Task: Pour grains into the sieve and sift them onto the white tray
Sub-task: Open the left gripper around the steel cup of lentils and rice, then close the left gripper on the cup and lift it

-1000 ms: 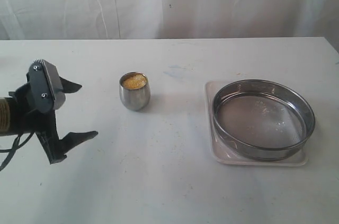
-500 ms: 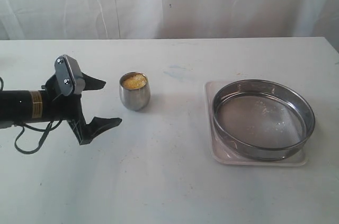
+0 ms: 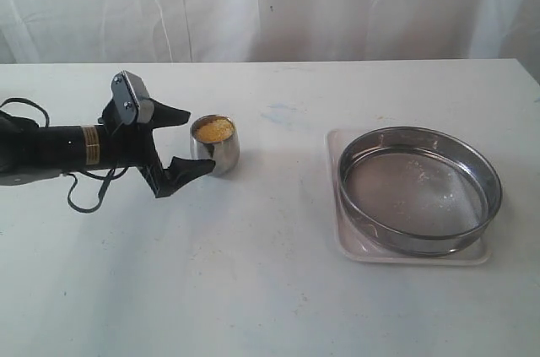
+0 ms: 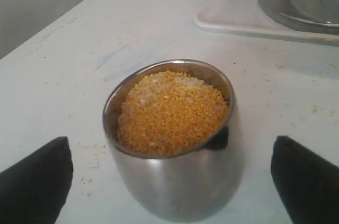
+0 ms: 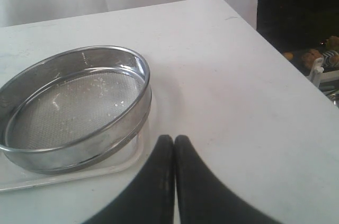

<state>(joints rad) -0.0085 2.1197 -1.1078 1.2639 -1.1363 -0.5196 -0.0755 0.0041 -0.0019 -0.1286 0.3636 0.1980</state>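
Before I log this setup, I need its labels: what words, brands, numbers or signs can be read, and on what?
No text can be read in any view.
On the left arm, a yellow band: dark marks, too small to read.
On the steel cup, the sieve and the white tray: no markings visible.

White table (image 3: 253, 289) — pale curtain (image 3: 337, 2) behind

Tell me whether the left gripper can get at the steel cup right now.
Probably yes: the left gripper stands open just short of the steel cup, and nothing lies between them.
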